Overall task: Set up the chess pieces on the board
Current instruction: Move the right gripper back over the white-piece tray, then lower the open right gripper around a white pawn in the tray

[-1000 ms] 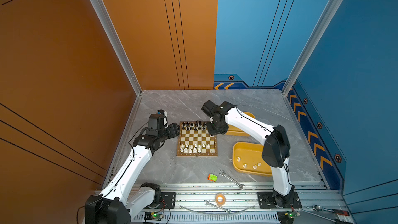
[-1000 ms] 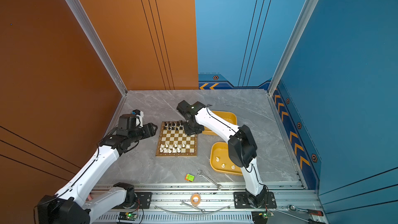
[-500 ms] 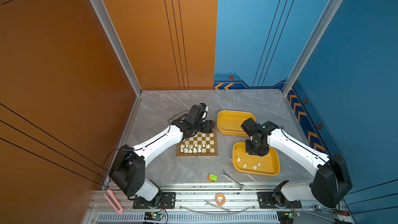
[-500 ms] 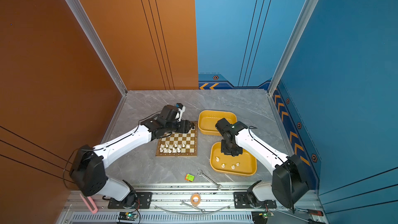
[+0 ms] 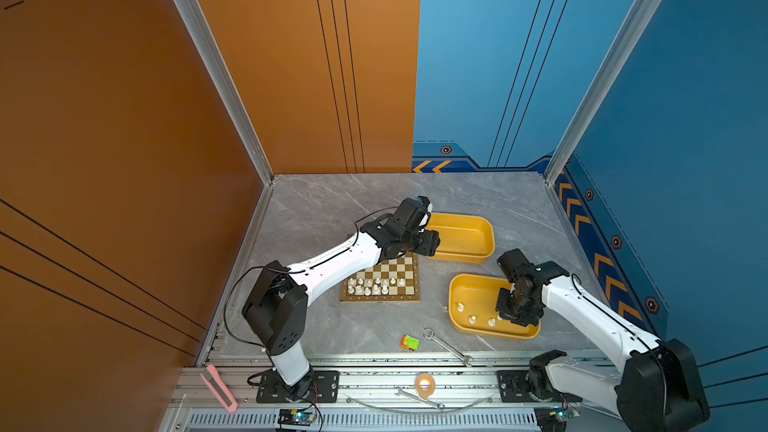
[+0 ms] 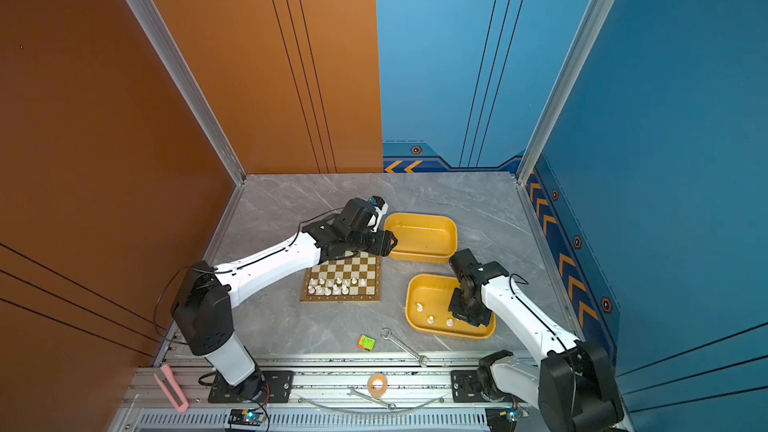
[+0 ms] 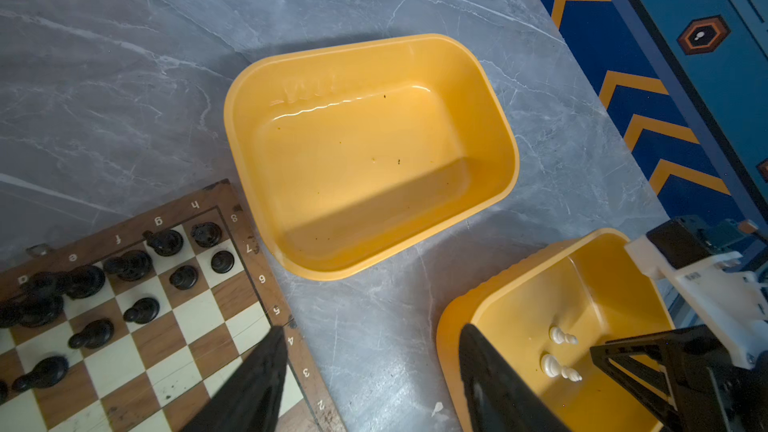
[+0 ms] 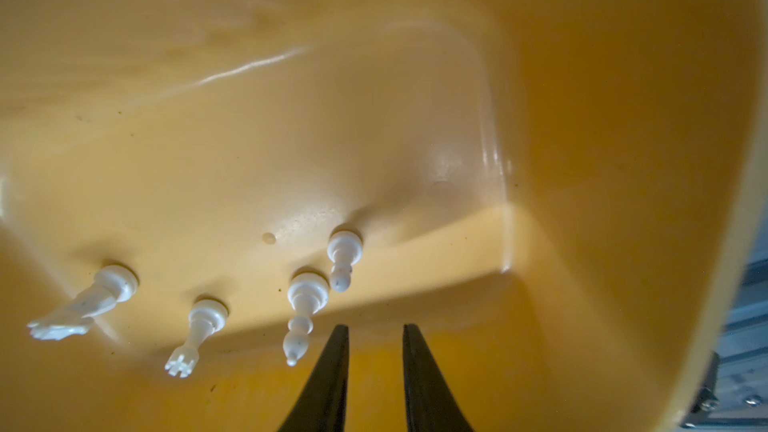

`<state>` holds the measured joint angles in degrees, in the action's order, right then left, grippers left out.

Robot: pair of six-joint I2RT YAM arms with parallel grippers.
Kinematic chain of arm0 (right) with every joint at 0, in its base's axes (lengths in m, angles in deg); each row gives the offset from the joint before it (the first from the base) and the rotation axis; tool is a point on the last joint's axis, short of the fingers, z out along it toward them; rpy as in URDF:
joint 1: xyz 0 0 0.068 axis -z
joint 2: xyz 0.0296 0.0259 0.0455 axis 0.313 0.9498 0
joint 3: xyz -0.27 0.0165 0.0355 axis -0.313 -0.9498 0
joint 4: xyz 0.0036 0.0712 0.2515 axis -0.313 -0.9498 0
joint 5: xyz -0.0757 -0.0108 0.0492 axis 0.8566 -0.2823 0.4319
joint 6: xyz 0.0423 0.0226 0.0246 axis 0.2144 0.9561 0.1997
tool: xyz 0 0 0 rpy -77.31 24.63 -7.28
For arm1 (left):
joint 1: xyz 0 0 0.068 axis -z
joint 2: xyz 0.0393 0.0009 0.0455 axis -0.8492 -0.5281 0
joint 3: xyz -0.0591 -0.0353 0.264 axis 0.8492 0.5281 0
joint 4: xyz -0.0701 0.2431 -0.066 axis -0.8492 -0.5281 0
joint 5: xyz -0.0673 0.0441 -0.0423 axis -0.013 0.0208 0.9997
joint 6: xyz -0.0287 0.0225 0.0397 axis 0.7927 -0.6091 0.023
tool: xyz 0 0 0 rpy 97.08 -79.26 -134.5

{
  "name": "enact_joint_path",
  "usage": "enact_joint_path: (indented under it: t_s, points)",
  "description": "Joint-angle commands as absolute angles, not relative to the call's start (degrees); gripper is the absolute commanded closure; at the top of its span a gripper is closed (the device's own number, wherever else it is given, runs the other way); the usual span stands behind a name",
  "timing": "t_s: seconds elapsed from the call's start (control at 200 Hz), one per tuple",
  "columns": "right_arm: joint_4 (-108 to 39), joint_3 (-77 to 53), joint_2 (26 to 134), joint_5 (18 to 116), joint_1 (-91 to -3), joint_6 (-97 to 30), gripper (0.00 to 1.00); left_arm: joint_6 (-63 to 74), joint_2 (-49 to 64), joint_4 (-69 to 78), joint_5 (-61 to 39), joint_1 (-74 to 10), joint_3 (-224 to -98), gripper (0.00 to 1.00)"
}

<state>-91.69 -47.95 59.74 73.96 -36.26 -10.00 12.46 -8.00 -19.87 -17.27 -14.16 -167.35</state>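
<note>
Grey table (image 7: 124, 76): my right gripper (image 8: 375, 326) sits in the yellow tray (image 8: 602, 160), jaws slightly apart, empty; left gripper (image 7: 372, 330) partly open. I should centre on a white piece (image 8: 305, 297), then squeeze gently.

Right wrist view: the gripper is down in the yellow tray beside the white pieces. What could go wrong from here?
The creamy white bishop and creamy white pawn stand close together, so closing on one could topple the other. The right gripper has its jaws only narrowly apart, empty; lowered like that it may push a piece over instead of straddling it.
</note>
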Motion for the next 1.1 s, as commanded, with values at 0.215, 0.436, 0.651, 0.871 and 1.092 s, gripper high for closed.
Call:
enact_joint_path:
  t_s: [0.215,0.436,0.651,0.871,1.092]
  points:
    - [-87.4,-48.2,63.3,69.9,-32.7,-15.4,0.74,14.0,-8.7,-23.0,-21.2,-12.5,-169.4,0.34]
    - [-86.3,-48.3,66.0,67.9,-31.0,-17.2,0.74,14.6,-9.5,-23.3,-22.3,-12.1,-170.1,0.34]
    - [-86.1,-48.0,67.8,66.9,-29.6,-17.8,0.77,14.3,-10.7,-24.2,-22.7,-12.1,-171.8,0.34]
    - [-86.4,-48.0,68.1,66.9,-31.1,-17.2,0.77,13.7,-11.9,-25.3,-21.7,-12.7,-173.4,0.34]
    - [-86.9,-47.9,68.0,67.9,-31.8,-16.6,0.77,13.5,-12.6,-25.4,-20.5,-13.5,-173.8,0.34]
